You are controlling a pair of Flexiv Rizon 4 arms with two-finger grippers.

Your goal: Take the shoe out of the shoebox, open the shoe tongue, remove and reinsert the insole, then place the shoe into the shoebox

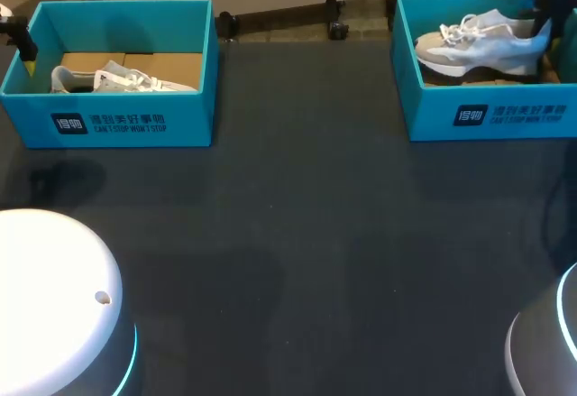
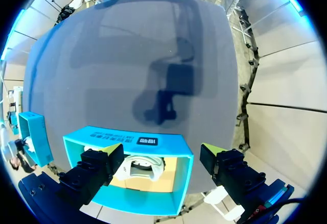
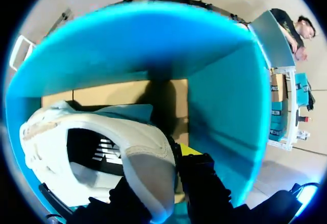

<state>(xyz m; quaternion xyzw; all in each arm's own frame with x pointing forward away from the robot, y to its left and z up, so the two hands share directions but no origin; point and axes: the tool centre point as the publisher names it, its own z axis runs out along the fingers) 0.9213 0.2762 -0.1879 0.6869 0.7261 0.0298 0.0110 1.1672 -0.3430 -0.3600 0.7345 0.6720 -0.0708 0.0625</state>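
Shoe (image 1: 478, 40) in the two-o'clock shoebox (image 1: 487, 112), heel rim pinched by right gripper (image 3: 164, 178), could slip from that thin hold; left gripper (image 2: 159, 151) gapes empty.

White shoe (image 1: 478, 42), sole down, inside the right-hand teal shoebox (image 1: 424, 112).

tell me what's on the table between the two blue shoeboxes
Nothing: in the head view the stretch of table between the left shoebox and the right shoebox is bare.
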